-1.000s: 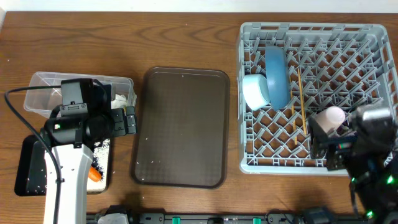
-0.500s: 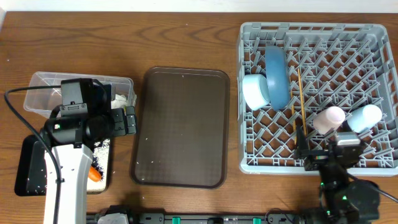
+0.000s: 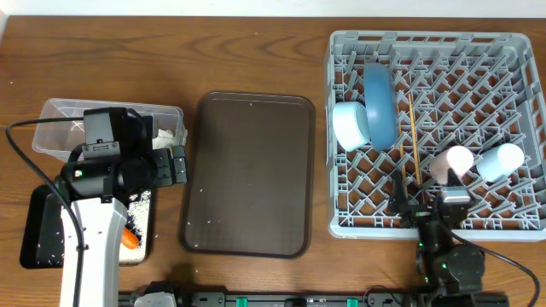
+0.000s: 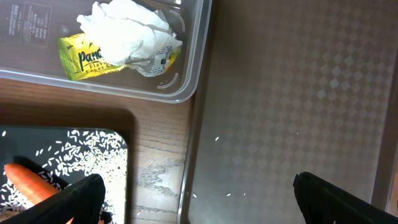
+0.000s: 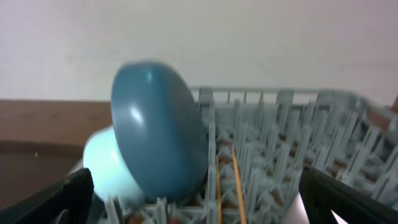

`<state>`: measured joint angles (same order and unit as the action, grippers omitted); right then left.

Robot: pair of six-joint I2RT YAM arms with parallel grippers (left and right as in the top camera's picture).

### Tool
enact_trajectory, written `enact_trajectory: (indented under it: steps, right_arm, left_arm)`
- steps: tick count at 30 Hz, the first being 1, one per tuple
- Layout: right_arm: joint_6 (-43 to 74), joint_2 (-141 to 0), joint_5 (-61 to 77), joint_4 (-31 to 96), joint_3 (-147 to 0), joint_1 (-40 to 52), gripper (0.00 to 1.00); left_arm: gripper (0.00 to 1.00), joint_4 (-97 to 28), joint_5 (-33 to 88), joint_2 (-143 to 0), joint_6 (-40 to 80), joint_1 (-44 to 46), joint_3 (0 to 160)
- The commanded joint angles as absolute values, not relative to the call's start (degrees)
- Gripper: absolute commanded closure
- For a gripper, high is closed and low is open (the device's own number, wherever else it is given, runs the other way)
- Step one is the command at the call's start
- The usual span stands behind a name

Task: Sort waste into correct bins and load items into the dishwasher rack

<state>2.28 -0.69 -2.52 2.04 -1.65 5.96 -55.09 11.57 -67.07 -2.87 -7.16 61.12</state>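
The grey rack [image 3: 512, 51] is found loaded. The blue plate [image 3: 380, 102] is stood on edge, with the pale bowl [image 3: 350, 125] against it and the chopsticks [image 3: 410, 128] just beside. The pink cup [image 3: 450, 162] and the light-blue cup [image 3: 501, 160] are laid side by side. The carrot [image 3: 130, 240] and rice [image 3: 141, 203] are held in the black tray [image 3: 36, 226].

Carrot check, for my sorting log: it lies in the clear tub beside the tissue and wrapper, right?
No. The carrot lies in the black tray among rice grains, not in the clear tub; the tissue and wrapper are there. The left wrist view shows it.
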Motion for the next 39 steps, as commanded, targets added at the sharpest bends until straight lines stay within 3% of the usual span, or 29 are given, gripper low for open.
enact_trajectory:
  steps: [1,30,39]
  right_arm:
    - [4.2,-0.3,-2.1,2.3,-0.3,5.2,0.01]
    - [4.2,-0.4,-2.1,4.1,-0.3,5.2,0.01]
    - [4.2,-0.4,-2.1,4.1,-0.3,5.2,0.01]
  left_arm:
    - [0.02,-55.2,10.9,-67.0,-3.4,-7.0,61.7]
    - [0.02,-55.2,10.9,-66.6,-3.4,-7.0,61.6]
    - [0.02,-58.0,10.6,-50.3,-3.4,-6.6,57.8]
